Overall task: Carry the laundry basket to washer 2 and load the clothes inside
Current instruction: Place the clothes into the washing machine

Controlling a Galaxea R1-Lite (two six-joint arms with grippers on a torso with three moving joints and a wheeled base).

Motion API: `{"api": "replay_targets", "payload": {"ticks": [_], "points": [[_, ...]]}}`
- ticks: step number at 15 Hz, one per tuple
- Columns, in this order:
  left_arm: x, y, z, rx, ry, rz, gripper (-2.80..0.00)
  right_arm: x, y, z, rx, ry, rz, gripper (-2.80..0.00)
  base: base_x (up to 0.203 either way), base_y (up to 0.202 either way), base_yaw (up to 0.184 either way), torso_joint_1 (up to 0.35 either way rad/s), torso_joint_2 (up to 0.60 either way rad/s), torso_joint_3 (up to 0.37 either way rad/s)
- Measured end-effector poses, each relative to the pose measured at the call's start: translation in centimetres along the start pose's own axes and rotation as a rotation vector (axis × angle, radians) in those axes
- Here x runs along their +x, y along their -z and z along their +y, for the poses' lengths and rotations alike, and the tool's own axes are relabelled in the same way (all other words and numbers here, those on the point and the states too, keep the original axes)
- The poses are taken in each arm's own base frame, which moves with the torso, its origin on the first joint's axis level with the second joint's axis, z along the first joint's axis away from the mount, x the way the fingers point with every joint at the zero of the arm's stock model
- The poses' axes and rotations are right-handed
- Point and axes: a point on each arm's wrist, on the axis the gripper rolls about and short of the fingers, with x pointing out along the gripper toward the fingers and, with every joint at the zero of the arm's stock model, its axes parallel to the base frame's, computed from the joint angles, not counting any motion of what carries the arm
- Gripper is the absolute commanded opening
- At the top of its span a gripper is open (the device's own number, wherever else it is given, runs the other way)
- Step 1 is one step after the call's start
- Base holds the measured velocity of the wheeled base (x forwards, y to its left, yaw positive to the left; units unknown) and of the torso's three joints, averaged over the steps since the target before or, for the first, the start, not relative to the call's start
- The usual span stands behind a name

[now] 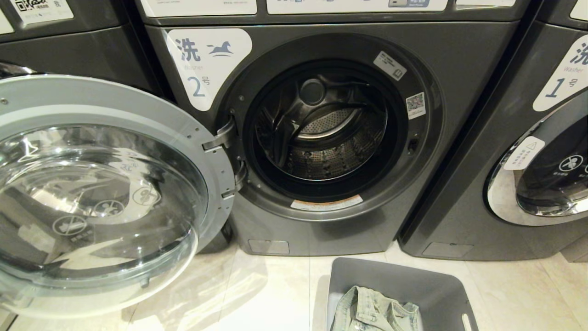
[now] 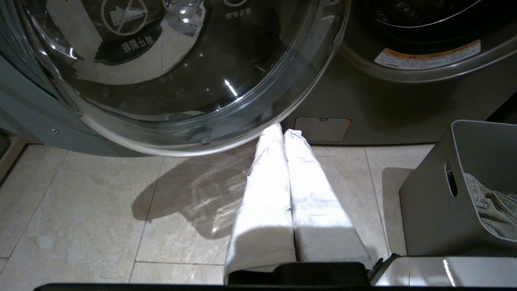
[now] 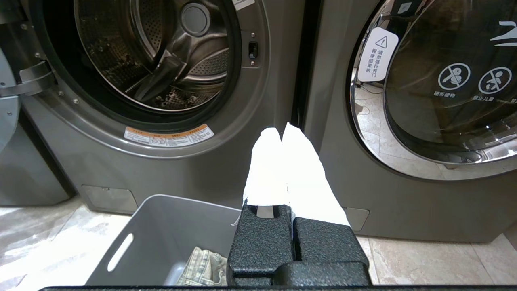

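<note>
Facing you, washer 2 [image 1: 321, 138] stands door-open ahead of both grippers. The laundry basket [image 3: 161, 226] sits on the floor between them, the clothes [image 3: 204, 266] inside. Left gripper [image 2: 282, 133] and right gripper [image 3: 282, 131] are pinched closed, empty.

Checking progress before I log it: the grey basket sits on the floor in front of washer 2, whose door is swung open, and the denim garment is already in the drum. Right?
Not quite. The denim garment is in the grey basket, not the drum, which the head view shows empty. Otherwise right: the basket sits on the floor in front of washer 2, whose door is swung open.
</note>
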Motion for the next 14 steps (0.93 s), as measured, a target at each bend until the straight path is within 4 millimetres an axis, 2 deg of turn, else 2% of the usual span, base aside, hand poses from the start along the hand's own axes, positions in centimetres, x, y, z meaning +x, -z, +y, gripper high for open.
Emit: {"api": "replay_targets", "payload": {"ticks": [8,14], "points": [[0.00,0.00,0.00,0.002,0.000,0.000,-2.80,0.00,0.00,-0.01,0.007,0.007,0.000,-2.80,0.000,0.000,0.000,0.000,0.00,-0.004],[0.00,-0.01,0.00,0.002,-0.001,-0.001,-2.80,0.00,0.00,-0.01,0.012,0.007,0.000,-2.80,0.000,0.000,0.000,0.004,0.00,-0.161]]}}
